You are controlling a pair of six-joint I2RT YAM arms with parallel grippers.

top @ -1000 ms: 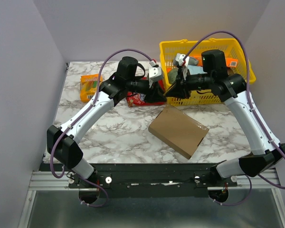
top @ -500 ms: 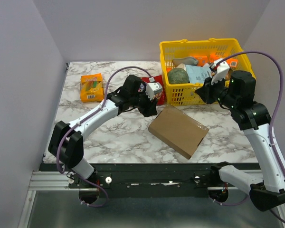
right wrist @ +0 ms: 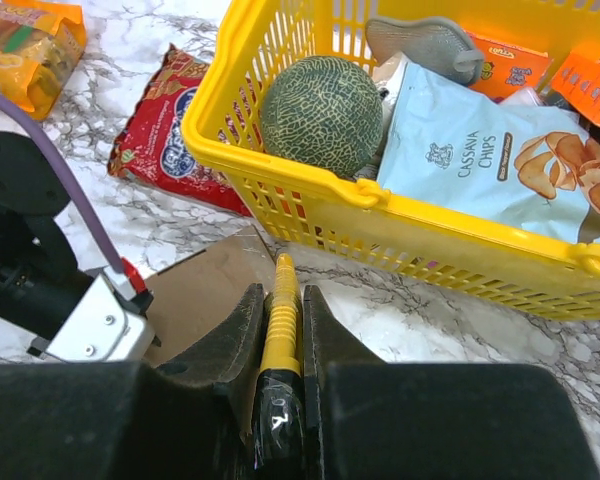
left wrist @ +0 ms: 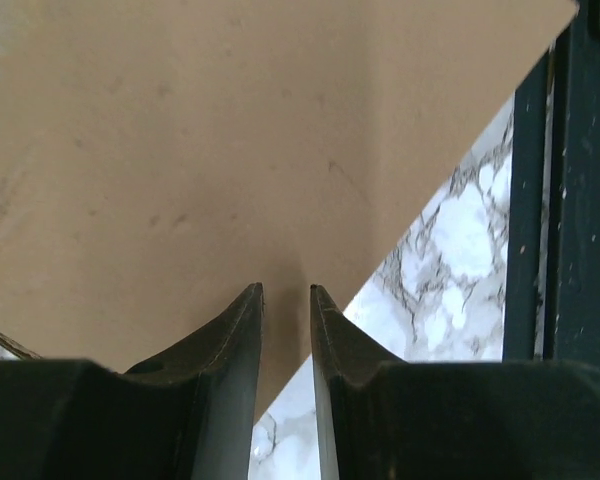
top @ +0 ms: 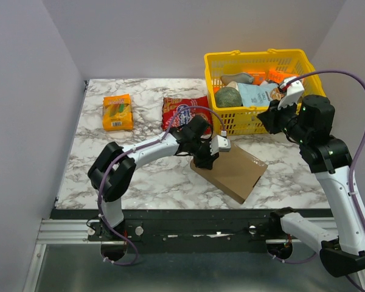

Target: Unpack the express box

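Express box (top: 234, 173): flat, brown and closed. It lies at an angle on the marble table (top: 140, 182), directly under the left gripper (left wrist: 285, 292) and to the near left of the right gripper (right wrist: 282, 292).

Left fingers: narrow gap, nothing between them. The tips point at the box's plain top, close to one edge. I cannot tell whether they touch the cardboard. Bare marble shows just right of the tips. Cardboard fills the view beyond them.

Right fingers: closed on a thin yellow tool (right wrist: 281, 330) with a black base. The tool's end sticks out just past the fingertips. The gripper hangs above the table, apart from the box.

- Just beyond the tool's end: a corner of the box, then marble.
- Farther on: the front wall of the yellow basket (right wrist: 380, 195).
- Inside the rim, straight ahead of the fingers: a green netted melon (right wrist: 322, 115), with a pale blue chip bag (right wrist: 480, 160) to its right.
- Left of the fingers and beyond: a red snack bag (right wrist: 165, 125), flat on the marble just beside the basket's corner.
- Farther left: an orange pack (right wrist: 20, 45).
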